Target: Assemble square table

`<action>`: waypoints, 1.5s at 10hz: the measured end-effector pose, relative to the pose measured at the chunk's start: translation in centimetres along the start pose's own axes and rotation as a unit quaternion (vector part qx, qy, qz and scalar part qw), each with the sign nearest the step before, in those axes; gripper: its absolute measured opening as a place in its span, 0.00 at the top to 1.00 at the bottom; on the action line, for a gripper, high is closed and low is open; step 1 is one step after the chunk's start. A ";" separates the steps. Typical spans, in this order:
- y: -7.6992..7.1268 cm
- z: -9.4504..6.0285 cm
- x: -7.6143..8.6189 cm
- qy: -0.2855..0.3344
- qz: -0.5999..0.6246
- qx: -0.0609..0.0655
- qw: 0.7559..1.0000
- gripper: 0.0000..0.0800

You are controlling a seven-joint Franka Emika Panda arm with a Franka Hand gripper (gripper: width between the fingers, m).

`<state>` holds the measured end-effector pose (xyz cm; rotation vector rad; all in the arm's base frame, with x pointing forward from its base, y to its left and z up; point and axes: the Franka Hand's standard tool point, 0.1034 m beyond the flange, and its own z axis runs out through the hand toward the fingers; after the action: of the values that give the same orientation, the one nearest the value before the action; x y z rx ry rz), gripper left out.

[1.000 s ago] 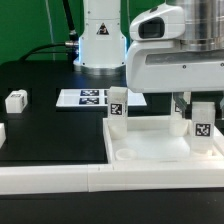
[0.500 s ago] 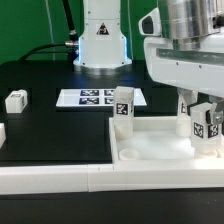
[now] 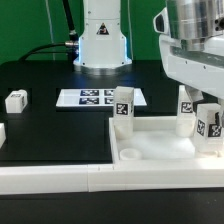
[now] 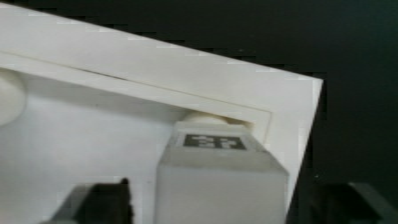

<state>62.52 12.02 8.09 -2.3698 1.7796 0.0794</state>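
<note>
The white square tabletop (image 3: pixel 160 150) lies rim-up at the exterior view's lower right. Two tagged white legs stand upright in its far corners, one at the left (image 3: pixel 123 108) and one at the right (image 3: pixel 187 108). My gripper (image 3: pixel 211 122) is partly open around a third tagged leg (image 3: pixel 212 130), which stands upright at the top's near right corner. In the wrist view this leg (image 4: pixel 217 165) sits between my dark fingers (image 4: pixel 103 200), right by the tabletop's corner rim (image 4: pixel 267 100). Its lower end is hidden.
A loose white leg (image 3: pixel 16 100) lies on the black table at the exterior view's left, and another white part (image 3: pixel 2 131) is at the left edge. The marker board (image 3: pixel 95 98) lies behind. A long white border bar (image 3: pixel 50 177) runs along the front. The robot base (image 3: pixel 100 40) stands at the back.
The gripper with its leg has moved toward the exterior view's right. The tabletop with its standing legs shifted a little to the right along with it.
</note>
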 end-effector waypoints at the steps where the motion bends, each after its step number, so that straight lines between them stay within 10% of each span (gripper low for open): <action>1: -0.1 0.5 -0.4 0.020 -0.089 0.003 0.996 0.23; 6: 0.1 0.8 -0.7 0.030 -0.340 -0.020 0.940 0.19; 9: -0.3 0.1 0.1 0.047 -0.569 -0.053 0.820 0.19; 12: -0.2 0.3 0.2 0.048 -0.569 -0.052 0.819 0.20; 14: -0.2 0.3 0.2 0.049 -0.531 -0.049 0.845 0.64; 15: -0.2 0.3 0.1 0.050 -0.504 -0.047 0.861 0.64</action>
<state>62.73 11.99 7.80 -3.0749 0.3630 -0.1030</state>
